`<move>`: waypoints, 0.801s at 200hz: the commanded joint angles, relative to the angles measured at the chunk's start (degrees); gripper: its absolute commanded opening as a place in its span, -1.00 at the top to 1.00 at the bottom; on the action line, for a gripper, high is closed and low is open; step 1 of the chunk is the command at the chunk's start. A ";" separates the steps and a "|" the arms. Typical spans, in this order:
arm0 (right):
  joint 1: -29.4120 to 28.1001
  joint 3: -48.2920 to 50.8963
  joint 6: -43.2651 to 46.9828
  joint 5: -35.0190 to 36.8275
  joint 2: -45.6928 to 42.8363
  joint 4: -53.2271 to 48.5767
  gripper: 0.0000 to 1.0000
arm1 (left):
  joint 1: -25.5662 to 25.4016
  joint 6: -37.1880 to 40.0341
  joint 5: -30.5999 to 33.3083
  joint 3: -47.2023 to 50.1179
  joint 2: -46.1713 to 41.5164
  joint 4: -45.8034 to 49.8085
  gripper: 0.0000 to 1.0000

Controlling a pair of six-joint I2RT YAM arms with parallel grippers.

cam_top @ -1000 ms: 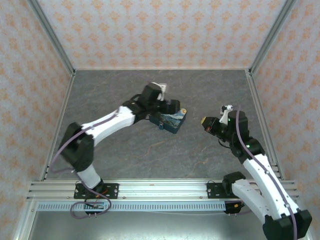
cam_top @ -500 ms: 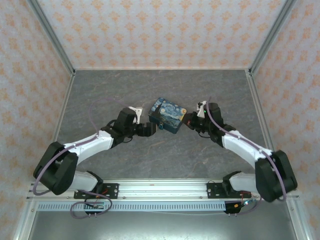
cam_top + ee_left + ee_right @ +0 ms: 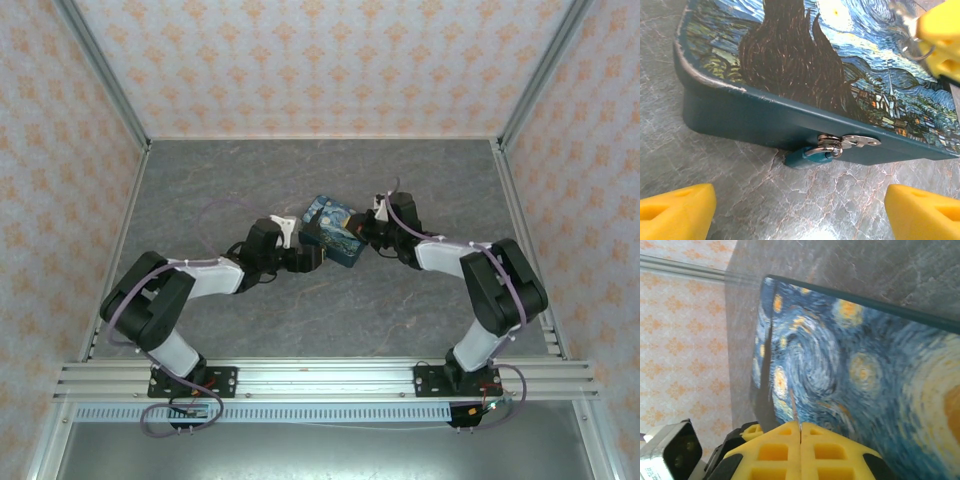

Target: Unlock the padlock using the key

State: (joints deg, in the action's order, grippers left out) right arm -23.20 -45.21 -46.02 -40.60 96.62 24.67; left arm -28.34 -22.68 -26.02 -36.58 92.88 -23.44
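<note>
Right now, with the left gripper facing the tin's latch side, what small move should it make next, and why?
Probably ease the left gripper forward and close on the padlock. It stands open, and the padlock sits untouched at the hasp of the tin ahead; steadying it lets the right gripper, shut on the key, aim.

The padlock (image 3: 806,156), a tiny teal-blue body with a thin metal shackle, is hanging by that shackle from the silver hasp (image 3: 860,141) on the tin's (image 3: 790,65) front wall. Its body is lying tilted on the table (image 3: 765,200), ahead of the wide-spread left jaws and about midway between them. The key (image 3: 904,17), a thin pale silvery sliver, is sitting pinched between the closed right jaws, over the tin's lid.
</note>
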 commanded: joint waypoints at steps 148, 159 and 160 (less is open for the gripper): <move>-0.31 1.18 4.01 1.40 0.46 -2.96 1.00 | -4.16 3.47 5.36 -3.95 12.06 -10.07 -0.32; -0.35 1.13 4.12 1.40 0.43 -3.08 1.00 | -4.52 4.49 5.39 -4.56 12.15 -9.05 -0.29; -0.35 1.16 4.15 1.40 0.42 -3.06 1.00 | -4.57 4.57 5.42 -4.56 12.15 -8.97 -0.29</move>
State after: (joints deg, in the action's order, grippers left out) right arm -23.22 -45.32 -43.68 -40.53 97.23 25.76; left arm -31.94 -20.84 -22.41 -39.42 103.20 -32.84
